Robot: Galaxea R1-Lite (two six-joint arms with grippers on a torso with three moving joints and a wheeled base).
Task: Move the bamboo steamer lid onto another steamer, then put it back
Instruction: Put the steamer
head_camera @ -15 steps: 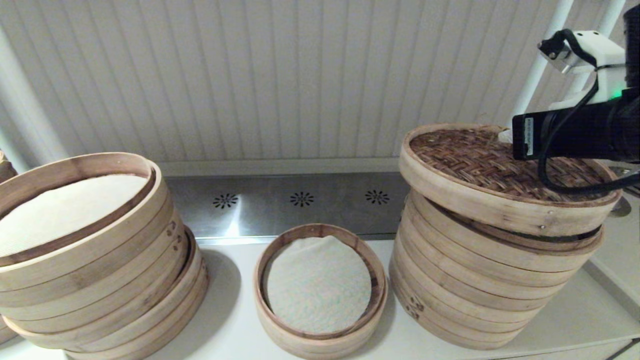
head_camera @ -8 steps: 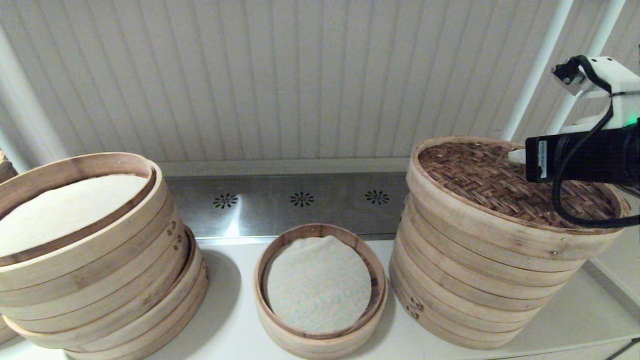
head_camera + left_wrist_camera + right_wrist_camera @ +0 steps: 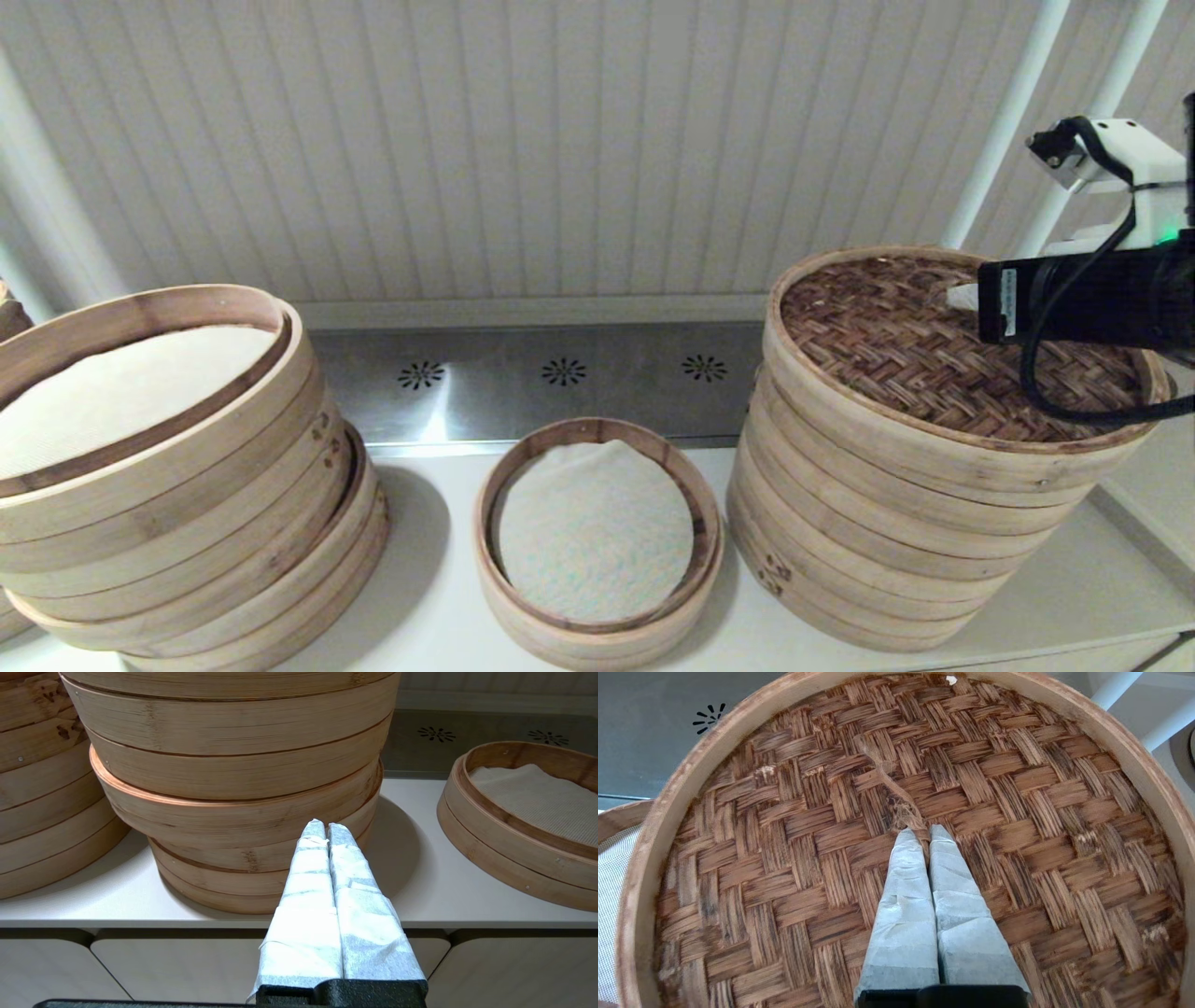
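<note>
The bamboo steamer lid (image 3: 915, 345), dark herringbone weave inside a pale band, sits level on top of the tall right stack (image 3: 868, 551). My right gripper (image 3: 923, 833) is above the lid's middle, shut on the frayed fibre cord (image 3: 889, 784) knotted into the weave (image 3: 784, 858). In the head view only its white tip (image 3: 962, 297) shows in front of the black arm. The small single-tier steamer (image 3: 597, 642) with a whitish cloth liner stands uncovered at the counter's centre. My left gripper (image 3: 325, 828) is shut on nothing, parked low before the counter's front edge.
A tall tilted stack of cloth-lined baskets (image 3: 187, 504) fills the left of the counter. A steel strip with vent holes (image 3: 560, 373) runs along the back wall. White pipes (image 3: 1008, 121) rise behind the right stack. The low steamer (image 3: 509, 858) shows in the left wrist view.
The lid hung tilted above the right stack. It has come down with my right gripper and now rests flush on that stack.
</note>
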